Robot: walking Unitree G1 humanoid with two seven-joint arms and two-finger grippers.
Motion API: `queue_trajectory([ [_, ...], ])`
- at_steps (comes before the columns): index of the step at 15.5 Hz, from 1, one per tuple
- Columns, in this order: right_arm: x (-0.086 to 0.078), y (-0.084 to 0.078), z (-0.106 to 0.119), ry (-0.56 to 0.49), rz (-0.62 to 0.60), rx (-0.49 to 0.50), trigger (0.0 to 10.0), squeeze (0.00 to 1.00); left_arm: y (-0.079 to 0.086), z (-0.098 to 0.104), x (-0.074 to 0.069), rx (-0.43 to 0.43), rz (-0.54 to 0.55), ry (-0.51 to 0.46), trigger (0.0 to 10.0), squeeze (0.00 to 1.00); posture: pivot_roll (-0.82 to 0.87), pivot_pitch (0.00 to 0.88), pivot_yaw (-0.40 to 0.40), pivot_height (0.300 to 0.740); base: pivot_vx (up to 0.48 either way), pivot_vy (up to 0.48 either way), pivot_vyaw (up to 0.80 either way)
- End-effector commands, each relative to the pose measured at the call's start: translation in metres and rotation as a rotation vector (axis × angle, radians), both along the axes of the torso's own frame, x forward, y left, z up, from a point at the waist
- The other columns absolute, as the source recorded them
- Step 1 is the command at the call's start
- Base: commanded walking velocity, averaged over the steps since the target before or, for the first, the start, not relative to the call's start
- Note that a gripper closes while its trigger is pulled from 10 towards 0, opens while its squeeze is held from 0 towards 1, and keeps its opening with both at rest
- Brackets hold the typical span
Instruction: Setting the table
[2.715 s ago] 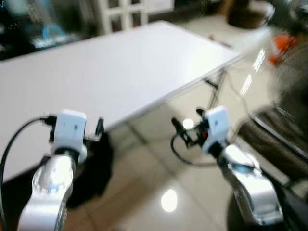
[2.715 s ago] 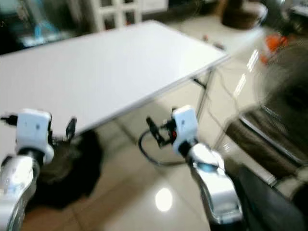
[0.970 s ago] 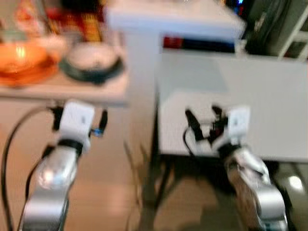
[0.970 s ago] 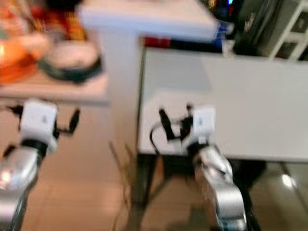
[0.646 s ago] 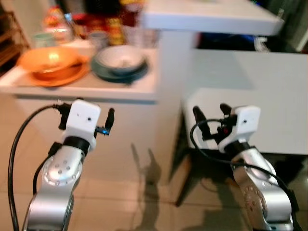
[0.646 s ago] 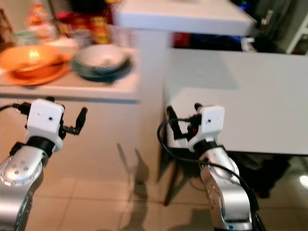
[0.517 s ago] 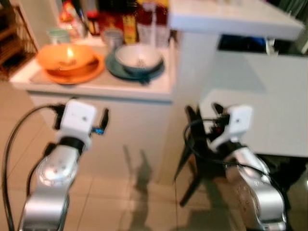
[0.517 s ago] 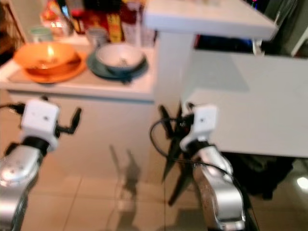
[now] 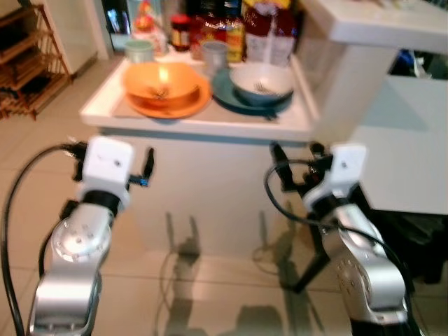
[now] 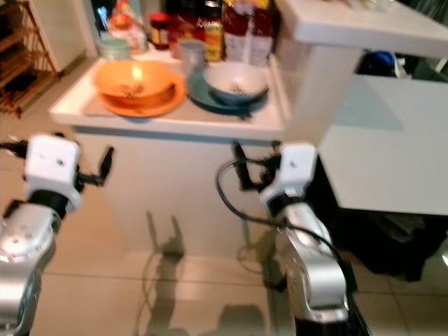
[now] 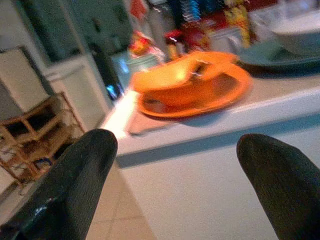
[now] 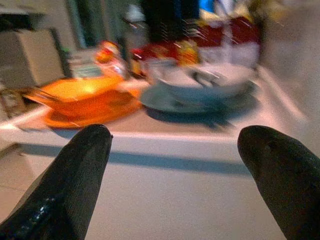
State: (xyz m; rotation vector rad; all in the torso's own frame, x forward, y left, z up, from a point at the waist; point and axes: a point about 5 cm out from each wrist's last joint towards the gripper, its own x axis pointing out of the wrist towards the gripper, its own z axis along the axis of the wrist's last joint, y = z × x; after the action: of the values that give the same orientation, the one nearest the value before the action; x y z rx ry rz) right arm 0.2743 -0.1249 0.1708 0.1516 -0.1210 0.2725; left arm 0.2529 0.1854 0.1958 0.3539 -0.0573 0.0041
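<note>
An orange bowl (image 9: 159,78) rests on an orange plate (image 9: 171,103) on a low white counter (image 9: 196,124). Beside it a pale bowl (image 9: 262,80) sits on a teal plate (image 9: 246,101). My left gripper (image 9: 110,152) hangs open in the air short of the counter's front, facing the orange bowl (image 11: 186,80). My right gripper (image 9: 296,157) is open too, level with the counter's front edge and facing the pale bowl (image 12: 212,79). Neither holds anything.
Bottles, jars (image 9: 227,26) and two cups (image 9: 213,54) crowd the back of the counter. A white table (image 9: 413,164) stands to the right, with a white ledge (image 9: 378,24) above it. A wooden rack (image 9: 28,66) is at the far left. Tiled floor lies below.
The whole view has swung from the white table to the counter, which now lies ahead and nearer. Both grippers stay open and empty in front of me.
</note>
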Motion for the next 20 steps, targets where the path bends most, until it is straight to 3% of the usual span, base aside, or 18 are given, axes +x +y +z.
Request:
queue_trajectory([
  [1,0.0,-0.008,0.004,-0.013,-0.037,-0.013,10.0,0.0,-0.007,0.001,0.003,-0.014,-0.026,-0.001,10.0,0.0,0.09,0.012,-0.021,0.74,0.0,0.48,0.0],
  [5,0.005,-0.002,0.011,-0.031,-0.027,-0.017,10.0,0.0,-0.014,0.002,0.007,-0.052,-0.069,0.009,10.0,0.0,0.09,0.012,-0.021,0.74,0.0,0.48,0.0],
  [8,0.007,0.002,0.016,-0.046,-0.003,-0.022,10.0,0.0,-0.014,0.006,0.01,-0.071,-0.07,0.01,10.0,0.0,0.1,0.007,-0.023,0.74,0.225,0.0,0.15],
  [11,0.008,0.005,0.019,-0.062,0.011,-0.031,10.0,0.0,-0.013,0.007,0.01,-0.067,-0.062,0.003,10.0,0.0,0.1,0.0,-0.03,0.74,0.45,0.0,0.8],
  [13,0.01,-0.002,0.02,-0.06,-0.055,0.017,10.0,0.0,-0.013,0.008,0.009,-0.068,-0.06,0.002,10.0,0.0,0.1,0.0,-0.035,0.74,0.448,0.0,0.39],
  [17,0.01,-0.013,0.02,-0.063,-0.113,0.02,10.0,0.0,-0.015,0.007,0.009,-0.066,-0.076,0.003,10.0,0.0,0.1,0.0,-0.032,0.74,0.453,0.0,0.0],
  [20,0.002,-0.018,0.021,-0.087,-0.123,0.029,10.0,0.0,-0.016,0.007,0.009,-0.061,-0.089,0.005,10.0,0.0,0.09,0.0,-0.03,0.74,0.45,0.0,-0.8],
])
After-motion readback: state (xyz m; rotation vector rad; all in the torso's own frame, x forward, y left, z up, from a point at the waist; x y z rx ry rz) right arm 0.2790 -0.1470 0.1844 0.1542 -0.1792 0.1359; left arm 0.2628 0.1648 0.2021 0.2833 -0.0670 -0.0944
